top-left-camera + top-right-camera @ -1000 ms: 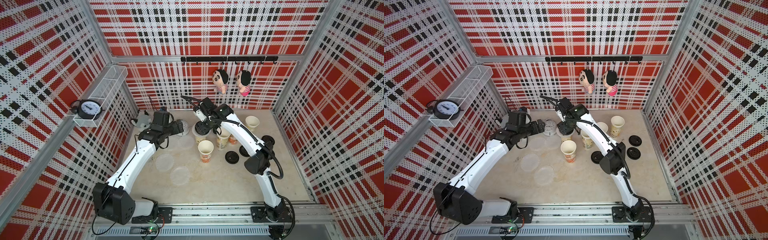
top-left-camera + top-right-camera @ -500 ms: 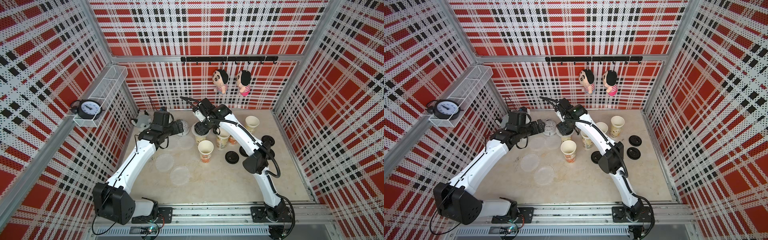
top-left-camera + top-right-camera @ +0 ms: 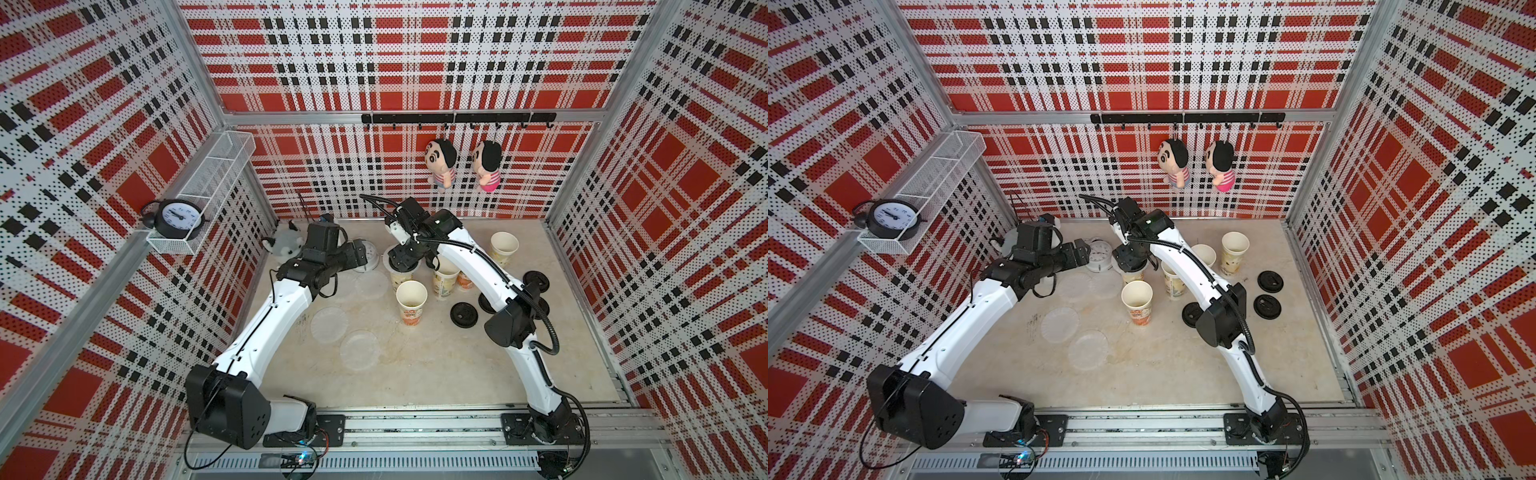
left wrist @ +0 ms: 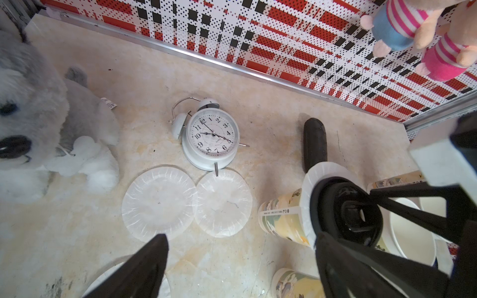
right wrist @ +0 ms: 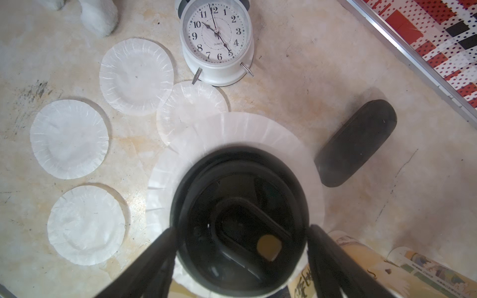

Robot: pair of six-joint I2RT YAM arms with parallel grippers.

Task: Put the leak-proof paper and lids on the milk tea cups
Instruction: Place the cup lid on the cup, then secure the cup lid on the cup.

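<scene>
Four paper sheets (image 5: 69, 139) lie loose on the surface (image 5: 309, 90). We see the left tool (image 4: 240, 236) apart, and the right tool (image 5: 240, 229) straddling a black lid (image 5: 232, 167) on a cup (image 4: 284, 219). Can't tell if it's clamped.

Both arms reach toward the back. The left arm (image 3: 286, 307) stays raised and points sideways, with the left gripper (image 4: 240, 234) gaping and nothing between its fingers. The right arm (image 3: 478, 266) arches over and bends down at the wrist, so the right gripper (image 5: 238, 229) points down at a slant, fingers spread wide (squeezing or loose, can't tell).
</scene>
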